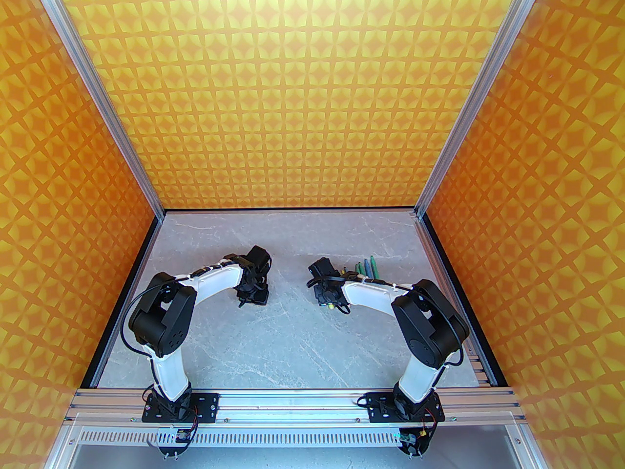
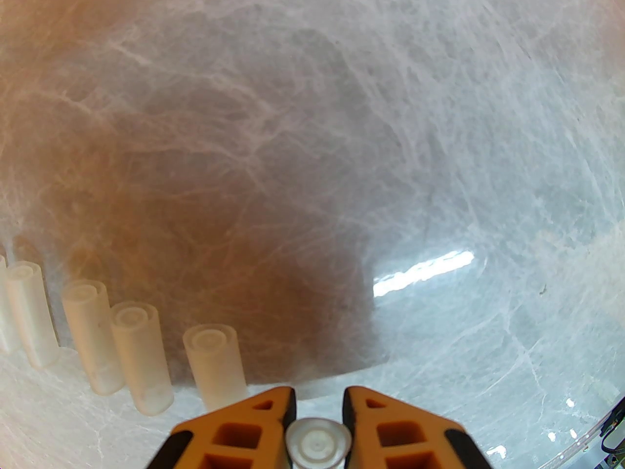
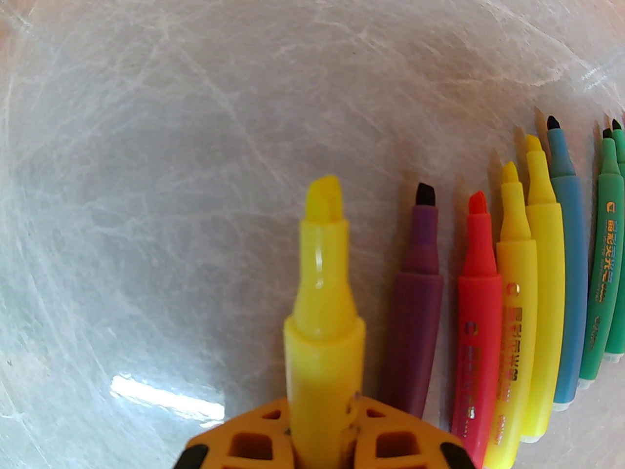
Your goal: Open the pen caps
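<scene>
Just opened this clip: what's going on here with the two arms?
The arms are uncapping marker pens. The right hand is clamped on a yellow pen whose tip is bare, beside a row of uncapped pens lying on the table. The left hand has a clear cap between its fingers, next to a row of loose caps lying side by side. So this pen's cap is off and looks about to join the others.

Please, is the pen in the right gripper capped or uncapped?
Uncapped: the yellow pen in the right gripper shows its bare tip.
</scene>
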Controlling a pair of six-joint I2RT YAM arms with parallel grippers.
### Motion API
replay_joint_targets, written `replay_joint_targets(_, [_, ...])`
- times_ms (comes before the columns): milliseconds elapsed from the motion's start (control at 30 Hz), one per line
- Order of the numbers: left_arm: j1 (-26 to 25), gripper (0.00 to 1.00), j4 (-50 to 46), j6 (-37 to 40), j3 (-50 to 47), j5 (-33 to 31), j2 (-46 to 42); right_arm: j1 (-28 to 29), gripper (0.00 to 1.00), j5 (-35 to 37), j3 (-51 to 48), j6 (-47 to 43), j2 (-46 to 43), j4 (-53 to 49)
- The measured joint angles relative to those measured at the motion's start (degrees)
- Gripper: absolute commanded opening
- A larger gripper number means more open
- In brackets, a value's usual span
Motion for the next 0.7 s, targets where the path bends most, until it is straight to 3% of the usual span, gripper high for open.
replay_joint_targets(500, [-0.02, 0.29, 0.13, -0.02, -0.02, -1.01, -0.07, 0.00, 0.26, 0.50, 0.00, -0.22, -0.02, -0.68])
replay_joint_targets(700, [-0.02, 0.41, 3.19, -0.09, -2.89, -1.44, -4.39, 0.00, 0.35, 0.66, 0.00, -0.68, -0.70, -0.90])
